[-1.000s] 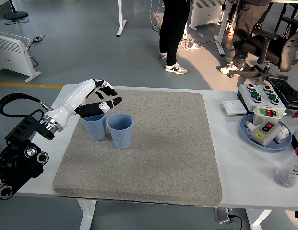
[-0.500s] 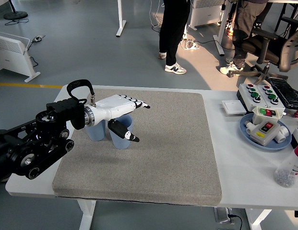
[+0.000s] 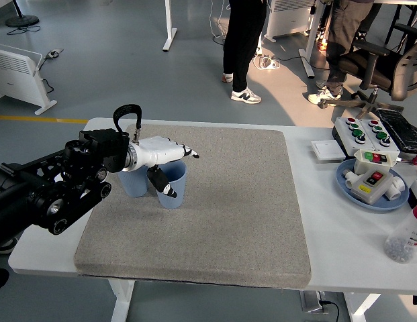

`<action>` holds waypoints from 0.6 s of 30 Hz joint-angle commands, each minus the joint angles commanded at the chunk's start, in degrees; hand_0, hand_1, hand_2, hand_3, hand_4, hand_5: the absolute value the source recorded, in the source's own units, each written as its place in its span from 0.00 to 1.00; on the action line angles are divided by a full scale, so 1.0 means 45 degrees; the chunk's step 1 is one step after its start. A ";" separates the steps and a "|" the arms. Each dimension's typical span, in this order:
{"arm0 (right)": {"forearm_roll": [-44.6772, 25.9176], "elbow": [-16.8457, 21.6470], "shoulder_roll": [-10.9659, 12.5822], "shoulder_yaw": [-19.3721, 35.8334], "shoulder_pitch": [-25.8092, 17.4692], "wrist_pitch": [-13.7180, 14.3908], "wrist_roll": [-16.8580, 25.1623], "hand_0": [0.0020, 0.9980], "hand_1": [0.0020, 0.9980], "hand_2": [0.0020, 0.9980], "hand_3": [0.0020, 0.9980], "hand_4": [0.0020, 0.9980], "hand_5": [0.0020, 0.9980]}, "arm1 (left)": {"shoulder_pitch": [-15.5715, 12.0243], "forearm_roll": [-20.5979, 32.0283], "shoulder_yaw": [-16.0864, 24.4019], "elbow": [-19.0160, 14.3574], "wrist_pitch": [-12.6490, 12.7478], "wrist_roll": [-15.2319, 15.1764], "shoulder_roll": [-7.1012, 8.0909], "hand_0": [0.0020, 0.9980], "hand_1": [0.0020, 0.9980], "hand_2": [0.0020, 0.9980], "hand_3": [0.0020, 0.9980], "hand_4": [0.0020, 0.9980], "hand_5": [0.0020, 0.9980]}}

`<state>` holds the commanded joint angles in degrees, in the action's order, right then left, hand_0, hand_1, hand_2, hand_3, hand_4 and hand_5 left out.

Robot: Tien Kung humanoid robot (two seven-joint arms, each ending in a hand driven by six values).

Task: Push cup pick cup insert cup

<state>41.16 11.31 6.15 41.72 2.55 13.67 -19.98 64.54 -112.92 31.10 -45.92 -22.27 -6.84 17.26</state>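
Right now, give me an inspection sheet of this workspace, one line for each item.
Surface: white table with a grey mat on it.
Job's things: two blue cups upright, side by side at the mat's left.
Clutter: button boxes, blue plate with a control unit, jar, all at the right.
Hands: left hand over the cups, fingers spread, thumb down at the right cup; right hand not in view.
Cables: black loop at the left wrist.
Surroundings: people standing, office chair, heater.

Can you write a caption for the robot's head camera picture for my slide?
Robot's left hand reaches over two blue cups standing side by side on a grey mat.
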 joint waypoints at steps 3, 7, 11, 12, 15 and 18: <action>0.0076 0.0006 0.0013 0.0044 0.0012 -0.0004 -0.0022 0.53 0.51 0.56 0.56 0.12 0.83 | 0.0037 0.0024 -0.0103 0.0196 0.0022 0.0063 -0.0026 0.82 0.88 0.94 0.93 0.79 0.14; 0.0159 0.0015 0.0017 0.0097 0.0021 -0.0010 -0.0053 0.53 0.51 0.56 0.56 0.12 0.82 | 0.0045 -0.0027 -0.0218 0.0310 0.0156 0.0128 -0.0031 0.74 0.83 0.91 0.92 0.72 0.06; 0.0207 0.0024 0.0021 0.0113 0.0020 -0.0010 -0.0073 0.53 0.51 0.56 0.56 0.13 0.82 | 0.0044 -0.0112 -0.0271 0.0381 0.0263 0.0165 -0.0045 0.62 0.74 0.82 0.82 0.65 0.01; 0.0223 0.0026 0.0023 0.0121 0.0019 -0.0013 -0.0080 0.53 0.51 0.56 0.56 0.13 0.82 | 0.0037 -0.0151 -0.0275 0.0383 0.0265 0.0155 -0.0041 0.62 0.74 0.82 0.82 0.65 0.01; 0.0259 0.0028 0.0028 0.0141 0.0018 -0.0017 -0.0090 0.53 0.51 0.56 0.56 0.13 0.82 | 0.0010 -0.0197 -0.0284 0.0373 0.0323 0.0103 -0.0017 0.62 0.74 0.82 0.82 0.65 0.01; 0.0251 0.0029 0.0025 0.0149 0.0019 -0.0008 -0.0091 0.53 0.51 0.56 0.56 0.13 0.81 | -0.0027 -0.0223 -0.0268 0.0349 0.0368 0.0050 -0.0004 0.49 0.62 0.69 0.68 0.63 0.00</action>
<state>42.29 11.44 6.26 42.39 2.64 13.64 -20.39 64.42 -113.92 29.89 -44.35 -20.61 -6.61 17.24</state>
